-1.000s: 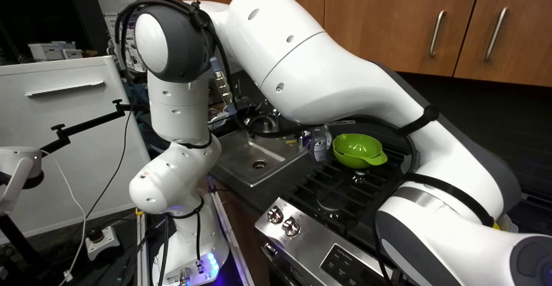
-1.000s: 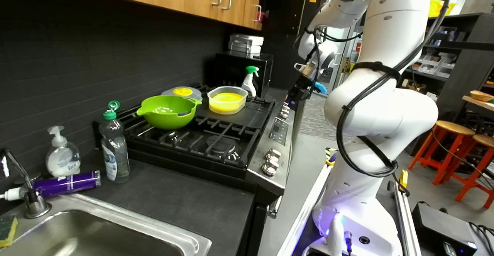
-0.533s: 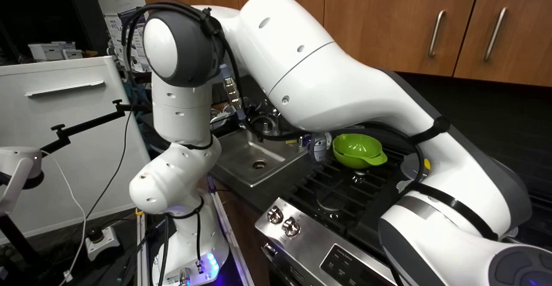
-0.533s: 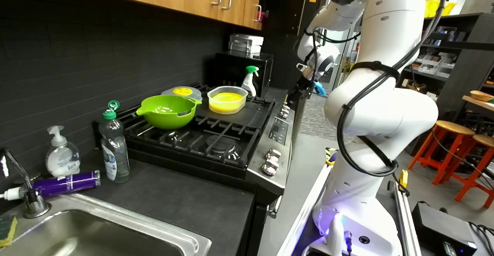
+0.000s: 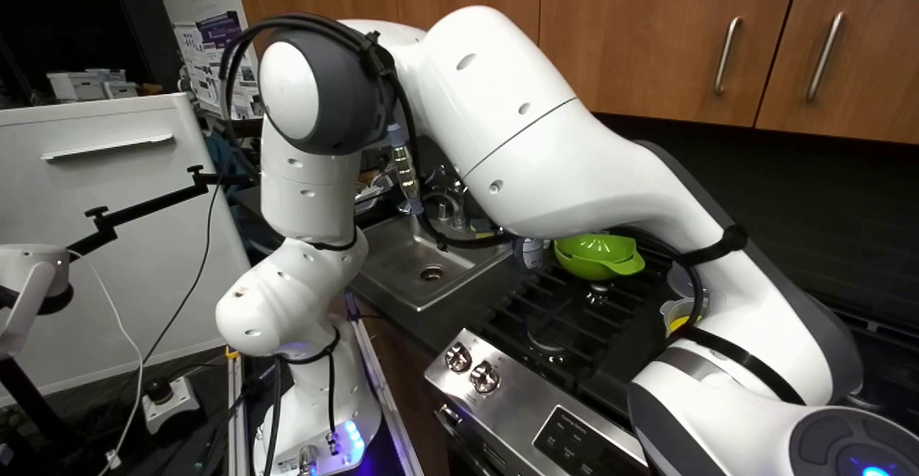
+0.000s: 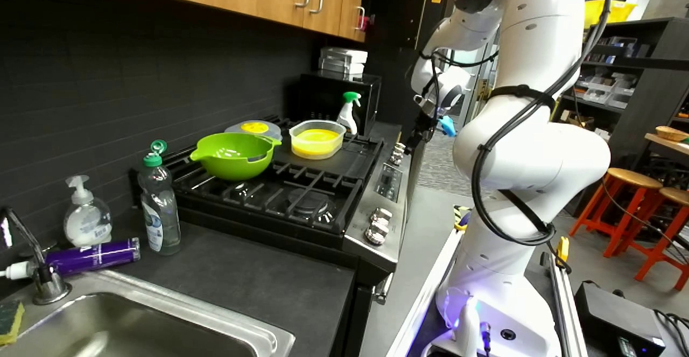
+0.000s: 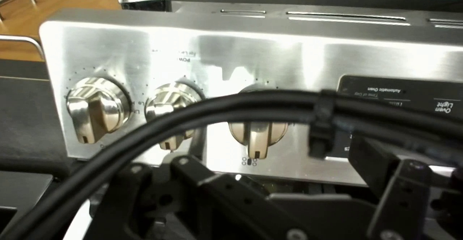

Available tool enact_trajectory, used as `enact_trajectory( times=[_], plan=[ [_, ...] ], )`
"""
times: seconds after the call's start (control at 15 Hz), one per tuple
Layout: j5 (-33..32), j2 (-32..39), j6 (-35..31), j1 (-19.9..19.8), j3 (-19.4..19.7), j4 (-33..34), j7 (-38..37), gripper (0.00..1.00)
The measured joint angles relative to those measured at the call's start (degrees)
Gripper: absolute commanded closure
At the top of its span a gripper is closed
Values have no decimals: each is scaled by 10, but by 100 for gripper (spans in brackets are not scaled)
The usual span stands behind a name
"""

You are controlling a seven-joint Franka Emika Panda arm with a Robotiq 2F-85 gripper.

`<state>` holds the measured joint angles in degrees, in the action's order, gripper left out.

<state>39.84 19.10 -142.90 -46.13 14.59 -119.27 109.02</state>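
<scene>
1. On the steel control panel (image 7: 108, 44) we count three metal knobs (image 7: 97, 109) at one end; in an exterior view we see two more knobs (image 6: 376, 233) at the opposite end.
2. Those three are what the gripper (image 6: 412, 146) is nearest to: it hangs just beside them, and we cannot tell whether it touches.
3. We find the gripper released, its two jaws spread wide apart.
4. On the stove (image 6: 309, 203) we count one green bowl (image 6: 231, 158), one clear tub (image 6: 316, 155) with something yellow inside, and one round lid-like piece (image 6: 254, 128) with a yellow middle.
5. Beyond the tub we see one white spray bottle (image 6: 347, 117) with a green head and one black microwave (image 6: 334, 90).
6. By the one sink (image 6: 183, 309) we count two upright bottles, a pump bottle (image 6: 88, 219) and a green-capped bottle (image 6: 159, 206), plus one purple bottle (image 6: 94, 256) lying on its side and one sponge (image 6: 11, 322).
7. Behind the arm (image 5: 538, 138) we see two orange-legged stools (image 6: 635, 178).
8. We see the arm rise upright, bend high up, then slope down over the stove's front; the wrist tips so the gripper slants downward at the panel.
9. Black cables (image 7: 267, 97) arch across our wrist view, partly hiding two knobs.
</scene>
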Motion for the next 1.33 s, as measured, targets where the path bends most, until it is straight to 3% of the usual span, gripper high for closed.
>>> enact_trajectory(
  times=[0.53,0.6,0.67,0.73,0.93,1.33],
  plan=[
    [-34,12,-1,0,-2,3,-45,0],
    [-37,12,-1,0,-2,3,-50,23],
    [-41,12,-1,0,-2,3,-53,20],
    [-46,12,0,0,-2,3,-57,6],
    [-59,15,3,-1,-2,5,-67,0],
    [-83,20,3,-1,-9,7,-69,0]
  ],
)
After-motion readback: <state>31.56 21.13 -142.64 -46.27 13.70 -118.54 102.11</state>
